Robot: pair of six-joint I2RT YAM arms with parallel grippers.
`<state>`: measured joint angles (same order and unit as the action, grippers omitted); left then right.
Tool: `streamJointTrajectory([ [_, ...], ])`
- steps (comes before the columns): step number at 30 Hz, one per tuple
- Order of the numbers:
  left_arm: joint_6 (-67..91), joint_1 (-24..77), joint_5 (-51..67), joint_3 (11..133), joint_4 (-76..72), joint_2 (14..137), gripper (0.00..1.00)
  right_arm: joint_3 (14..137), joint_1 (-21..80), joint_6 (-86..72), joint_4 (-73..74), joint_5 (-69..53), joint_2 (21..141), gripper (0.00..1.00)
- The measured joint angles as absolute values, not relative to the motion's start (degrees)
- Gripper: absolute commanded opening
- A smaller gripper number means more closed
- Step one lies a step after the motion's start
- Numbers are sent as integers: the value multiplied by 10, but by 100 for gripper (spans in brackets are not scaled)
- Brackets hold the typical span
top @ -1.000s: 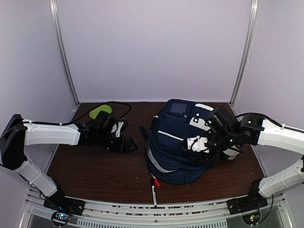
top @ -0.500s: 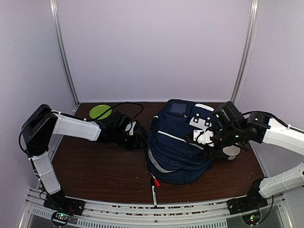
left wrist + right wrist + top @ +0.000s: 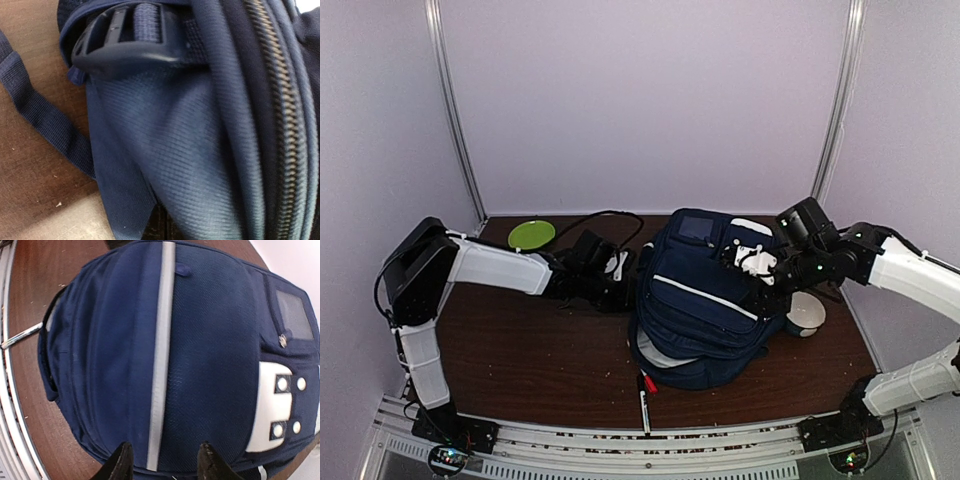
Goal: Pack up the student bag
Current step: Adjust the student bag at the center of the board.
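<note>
The student bag [image 3: 705, 300], a navy backpack with white stripes, lies in the middle of the table. My left gripper [image 3: 619, 290] presses against its left side; it is shut. In the left wrist view blue fabric [image 3: 175, 150], a dark buckle [image 3: 125, 45] and a zip [image 3: 285, 125] fill the frame and hide the fingers, so I cannot tell whether cloth is pinched. My right gripper [image 3: 752, 262] hovers over the bag's upper right part. In the right wrist view it [image 3: 165, 462] stands open above the white stripe [image 3: 162, 355], with nothing between its fingers.
A white bowl [image 3: 806, 313] stands right of the bag, under the right arm. A green plate [image 3: 531, 235] lies at the back left. A white marker with a black cap [image 3: 644, 395] lies at the front edge. A loose strap [image 3: 40, 115] trails on the wood.
My left arm has swung right up to the bag's side and its gripper has shut. My right gripper has drawn back toward the bag's top, uncovering the white bowl.
</note>
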<state>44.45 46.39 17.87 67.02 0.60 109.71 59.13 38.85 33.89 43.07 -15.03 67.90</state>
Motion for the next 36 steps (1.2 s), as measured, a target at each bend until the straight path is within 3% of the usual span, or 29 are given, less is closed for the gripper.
streamJointTrajectory([
  [3, 440, 468, 176, 666, 5, 1089, 0, 595, 350, 330, 431, -141, 672, 66],
  [6, 433, 472, 171, 648, 7, 1066, 0, 595, 307, 323, 435, -133, 660, 71],
  [10, 407, 476, 150, 618, 41, 1012, 35, 595, 209, 299, 437, -133, 661, 73],
  [18, 363, 478, 97, 577, 141, 908, 55, 639, 71, 225, 442, -155, 756, 73],
  [36, 382, 452, 147, 593, 65, 1020, 59, 808, 93, 166, 488, -197, 999, 67],
])
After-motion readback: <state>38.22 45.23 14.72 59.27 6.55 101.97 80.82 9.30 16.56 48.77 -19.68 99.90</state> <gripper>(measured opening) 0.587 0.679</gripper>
